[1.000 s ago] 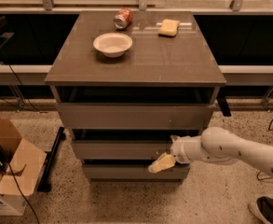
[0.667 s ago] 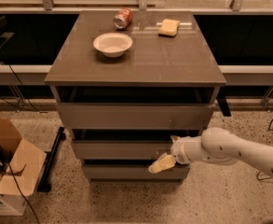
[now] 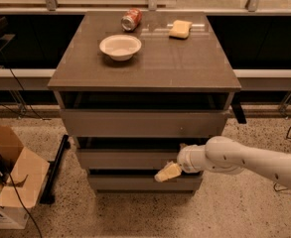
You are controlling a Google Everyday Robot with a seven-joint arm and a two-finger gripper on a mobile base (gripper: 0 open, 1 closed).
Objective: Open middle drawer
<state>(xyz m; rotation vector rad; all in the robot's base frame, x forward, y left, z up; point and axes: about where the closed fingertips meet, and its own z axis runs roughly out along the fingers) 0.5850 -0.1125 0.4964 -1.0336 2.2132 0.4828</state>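
The middle drawer (image 3: 127,158) is the second of three grey-brown handleless fronts in the cabinet, with a dark gap above it. The top drawer (image 3: 135,123) looks widest and the bottom drawer (image 3: 135,183) narrowest. My white arm reaches in from the right. My gripper (image 3: 168,172), with yellowish fingers, sits at the right part of the middle drawer's front, at its lower edge, over the gap above the bottom drawer.
On the cabinet top (image 3: 184,68) lie a white bowl (image 3: 120,46), a tipped red can (image 3: 131,19) and a yellow sponge (image 3: 180,29). An open cardboard box (image 3: 8,182) stands on the floor at the left. Cables run at both sides.
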